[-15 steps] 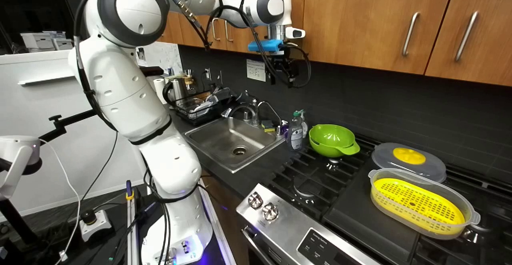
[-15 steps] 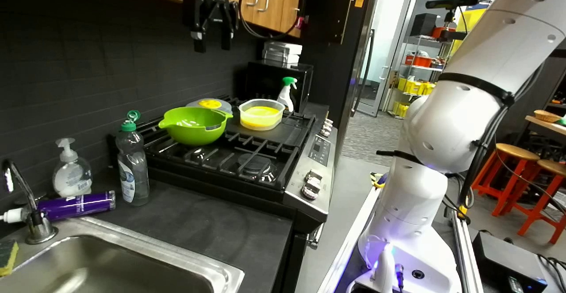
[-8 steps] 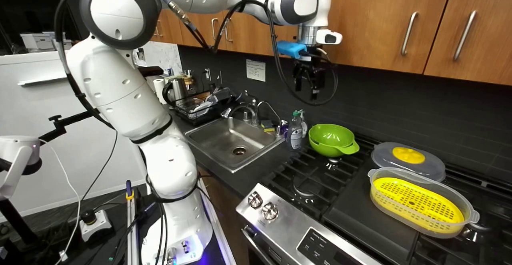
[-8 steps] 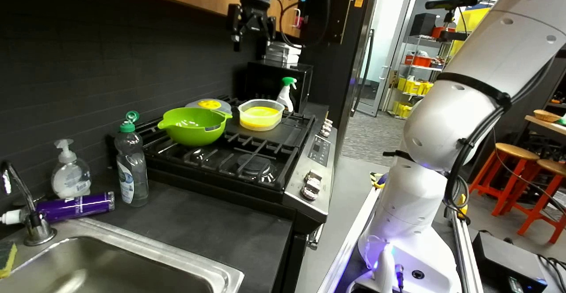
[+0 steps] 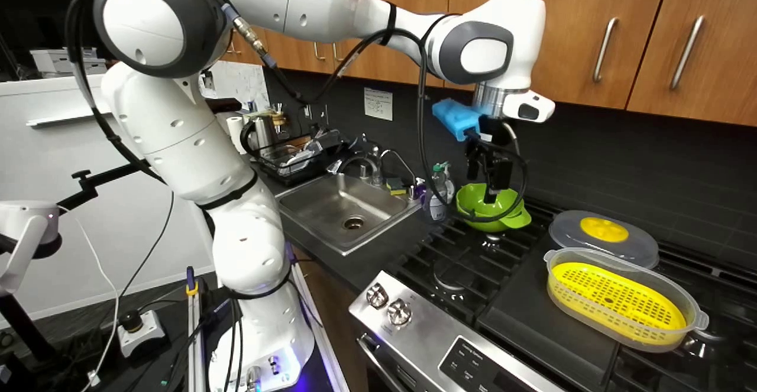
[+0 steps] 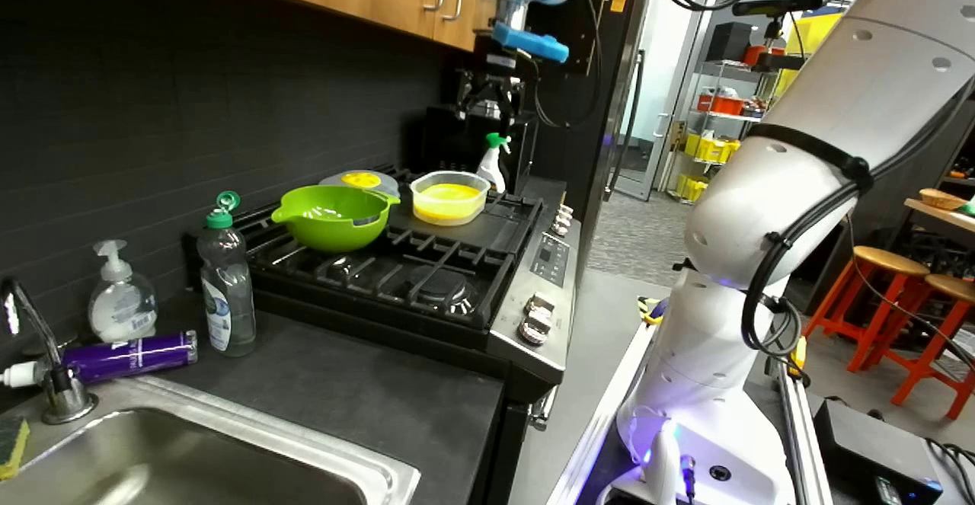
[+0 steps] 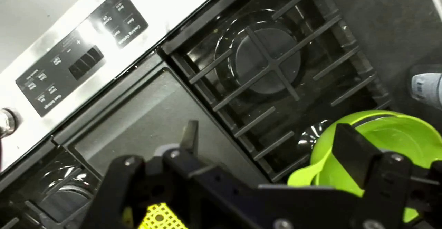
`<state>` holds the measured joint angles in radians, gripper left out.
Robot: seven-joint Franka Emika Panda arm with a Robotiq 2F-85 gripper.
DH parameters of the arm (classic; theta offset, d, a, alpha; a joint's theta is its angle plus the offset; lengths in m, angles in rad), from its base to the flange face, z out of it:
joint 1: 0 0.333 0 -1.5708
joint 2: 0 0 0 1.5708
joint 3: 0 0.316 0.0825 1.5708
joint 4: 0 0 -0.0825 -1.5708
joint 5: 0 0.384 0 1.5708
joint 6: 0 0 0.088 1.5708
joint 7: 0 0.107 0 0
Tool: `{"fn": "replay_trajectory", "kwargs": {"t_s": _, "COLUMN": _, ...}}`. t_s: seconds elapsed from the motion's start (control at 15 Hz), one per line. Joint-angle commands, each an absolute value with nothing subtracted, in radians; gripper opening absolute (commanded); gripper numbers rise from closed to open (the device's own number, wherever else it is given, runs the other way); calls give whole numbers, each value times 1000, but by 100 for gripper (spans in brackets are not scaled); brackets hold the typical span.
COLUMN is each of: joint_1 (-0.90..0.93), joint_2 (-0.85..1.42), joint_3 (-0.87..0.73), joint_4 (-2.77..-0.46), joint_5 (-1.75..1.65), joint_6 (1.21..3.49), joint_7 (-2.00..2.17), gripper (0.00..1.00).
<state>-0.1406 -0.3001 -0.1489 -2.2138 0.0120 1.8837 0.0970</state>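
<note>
My gripper (image 5: pixel 482 182) is open and empty, in the air above the stove. In the wrist view its two black fingers (image 7: pixel 271 142) stand wide apart, with nothing between them. It also shows in an exterior view (image 6: pixel 485 114), well above the stovetop. A green bowl (image 6: pixel 335 219) with a spout and handle sits on the back burner grate; in the wrist view the bowl (image 7: pixel 404 139) lies behind one finger. A clear oval container (image 5: pixel 695 321) with a yellow perforated basket (image 5: pixel 621 297) in it stands on the stove. Its grey lid with a yellow centre (image 5: pixel 603 230) lies behind it.
A steel sink (image 5: pixel 346 209) is beside the stove. A dish soap bottle (image 6: pixel 228 292), a pump bottle (image 6: pixel 123 303) and a purple bottle (image 6: pixel 129 356) are near it. A spray bottle (image 6: pixel 493 164) stands beyond the container. Wooden cabinets (image 5: pixel 532 31) hang above the counter.
The arm has reached out over the stove. The gripper has moved away from the sink side, toward the container, and lower. The bowl, container and lid stay in place.
</note>
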Motion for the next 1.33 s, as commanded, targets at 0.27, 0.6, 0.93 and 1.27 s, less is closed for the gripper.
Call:
{"fn": "replay_trajectory", "kwargs": {"t_s": 0.27, "joint_1": -212, "joint_2": -265, "joint_3": -199, "joint_4": -2279, "joint_5": -37, "joint_6": 2055, "joint_7": 89, "gripper": 100}}
{"fn": "replay_trajectory", "kwargs": {"t_s": 0.6, "joint_1": -263, "joint_2": -241, "joint_3": -258, "joint_4": -2276, "joint_5": -33, "joint_6": 2083, "joint_7": 68, "gripper": 100}}
{"fn": "replay_trajectory", "kwargs": {"t_s": 0.93, "joint_1": -332, "joint_2": -171, "joint_3": -347, "joint_4": -2258, "joint_5": -28, "joint_6": 2105, "joint_7": 42, "gripper": 100}}
{"fn": "replay_trajectory", "kwargs": {"t_s": 1.27, "joint_1": -419, "joint_2": -67, "joint_3": -455, "joint_4": -2196, "joint_5": -11, "joint_6": 2158, "joint_7": -10, "gripper": 100}}
